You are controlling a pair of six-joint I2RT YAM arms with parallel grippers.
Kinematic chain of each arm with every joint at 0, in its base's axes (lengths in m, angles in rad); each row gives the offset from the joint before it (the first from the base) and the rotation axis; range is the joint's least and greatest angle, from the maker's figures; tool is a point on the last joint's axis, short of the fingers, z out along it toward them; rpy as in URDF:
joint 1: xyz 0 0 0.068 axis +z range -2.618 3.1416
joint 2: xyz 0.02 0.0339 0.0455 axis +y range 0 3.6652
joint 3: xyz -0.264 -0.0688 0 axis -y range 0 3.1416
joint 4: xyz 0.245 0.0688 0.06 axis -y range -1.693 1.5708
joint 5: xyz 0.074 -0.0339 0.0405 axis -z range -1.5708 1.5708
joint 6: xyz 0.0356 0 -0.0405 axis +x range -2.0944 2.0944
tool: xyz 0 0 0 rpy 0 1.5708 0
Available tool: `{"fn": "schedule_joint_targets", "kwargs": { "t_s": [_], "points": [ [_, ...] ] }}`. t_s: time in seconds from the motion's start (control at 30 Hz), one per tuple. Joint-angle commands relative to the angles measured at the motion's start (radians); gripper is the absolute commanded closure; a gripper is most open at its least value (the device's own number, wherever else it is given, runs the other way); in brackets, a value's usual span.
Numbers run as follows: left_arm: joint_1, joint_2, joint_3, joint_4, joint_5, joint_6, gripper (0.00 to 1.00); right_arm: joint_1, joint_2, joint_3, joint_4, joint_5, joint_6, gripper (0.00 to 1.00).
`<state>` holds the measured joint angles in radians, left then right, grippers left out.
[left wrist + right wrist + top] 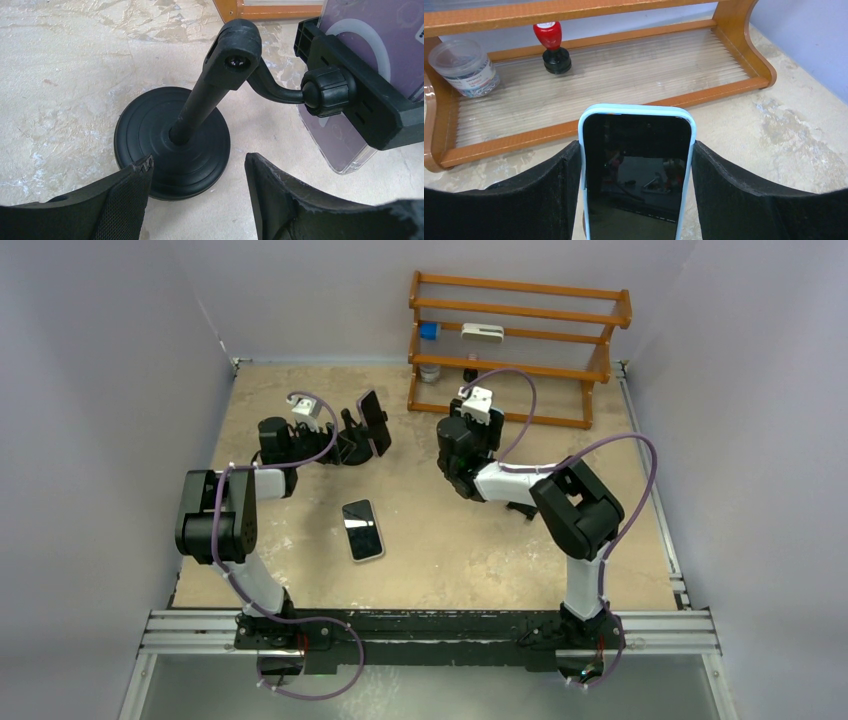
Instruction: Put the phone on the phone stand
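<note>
A: What does the right wrist camera show that the top camera hides?
B: The right gripper [636, 150] is clamped on a blue-cased phone [636, 180]; its 2 fingers press the case's long edges, and the screen faces the camera; from above, the wrist covers part of that phone.
A: And ahead of it?
B: The wooden rack [524, 137]; on its bottom shelf stand a clear jar [464, 67] and a red-capped bottle [553, 47], both well apart from the phone.
A: The left side?
B: The left gripper [197, 162] has its jaws apart, holding nothing; the phone stand [167, 135] sits just ahead, its round base by one fingertip; whether they touch I cannot tell.
A: Is the stand bare?
B: No; the left wrist view shows its cradle [360, 95] gripping a clear-cased phone [395, 45], its lower corner down by the table [480, 550].
A: Does only the top view catch anything?
B: A 3rd phone [362, 529] lies flat on the table, screen up, between the 2 arms and well apart from both grippers.
</note>
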<state>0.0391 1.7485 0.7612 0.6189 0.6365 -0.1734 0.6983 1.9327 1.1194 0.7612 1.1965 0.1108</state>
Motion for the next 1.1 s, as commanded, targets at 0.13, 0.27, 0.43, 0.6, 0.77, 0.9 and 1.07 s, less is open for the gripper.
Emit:
{"fn": "schedule_joint_targets", "kwargs": {
  "t_s": [0.13, 0.27, 0.43, 0.6, 0.77, 0.9, 1.07],
  "points": [
    [0.005, 0.003, 0.036, 0.03, 0.034, -0.009, 0.34, -0.002, -0.008, 0.013, 0.132, 0.063, -0.002, 0.67],
    [0.005, 0.002, 0.035, 0.03, 0.034, -0.009, 0.34, -0.001, 0.011, 0.007, 0.175, 0.065, -0.018, 0.66],
    [0.005, 0.002, 0.035, 0.029, 0.034, -0.009, 0.34, -0.002, 0.031, -0.017, 0.285, 0.07, -0.076, 0.66],
    [0.005, 0.004, 0.038, 0.027, 0.035, -0.01, 0.34, -0.002, 0.059, -0.043, 0.442, 0.074, -0.215, 0.66],
    [0.005, 0.008, 0.042, 0.025, 0.037, -0.011, 0.34, 0.0, 0.086, -0.068, 0.603, 0.103, -0.304, 0.66],
    [0.005, 0.01, 0.045, 0.023, 0.038, -0.011, 0.34, 0.001, 0.09, -0.078, 0.598, 0.106, -0.279, 0.66],
    [0.005, 0.014, 0.05, 0.022, 0.04, -0.012, 0.34, 0.004, 0.098, -0.076, 0.579, 0.096, -0.253, 0.66]
  ]
}}
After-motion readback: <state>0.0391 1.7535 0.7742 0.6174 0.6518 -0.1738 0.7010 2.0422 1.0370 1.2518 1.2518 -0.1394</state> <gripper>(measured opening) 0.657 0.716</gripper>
